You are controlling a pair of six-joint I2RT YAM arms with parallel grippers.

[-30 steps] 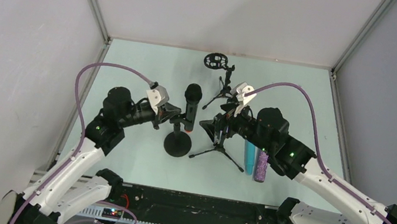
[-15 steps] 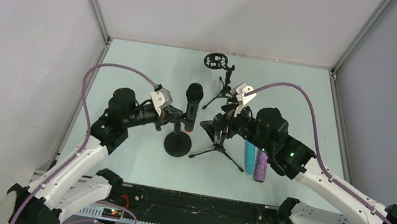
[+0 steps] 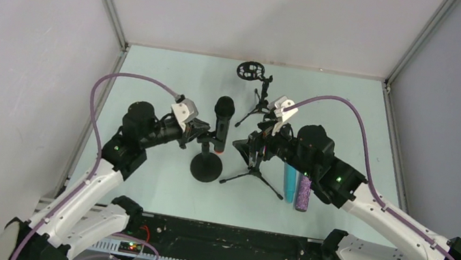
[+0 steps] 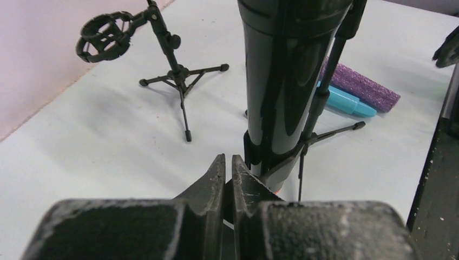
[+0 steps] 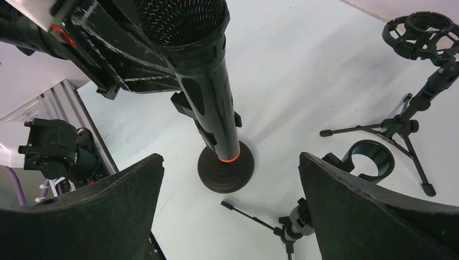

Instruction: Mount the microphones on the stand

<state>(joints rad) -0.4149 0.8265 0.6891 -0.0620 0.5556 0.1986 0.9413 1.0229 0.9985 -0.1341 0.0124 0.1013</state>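
The black microphone with an orange-red end stands upright in the clip of a round-base stand. It fills the left wrist view and shows in the right wrist view. My left gripper is shut, its fingertips just beside the microphone's lower body. My right gripper is open wide and empty above a small tripod stand with an empty ring clip. The cyan-blue microphone and the glittery purple microphone lie side by side on the table, partly under my right arm.
A second tripod stand with a round shock mount stands at the back middle, also in the left wrist view and the right wrist view. Grey walls close in the table on three sides.
My left gripper edged toward the black microphone, then drew back slightly to the left. My right arm and the microphones have not moved.
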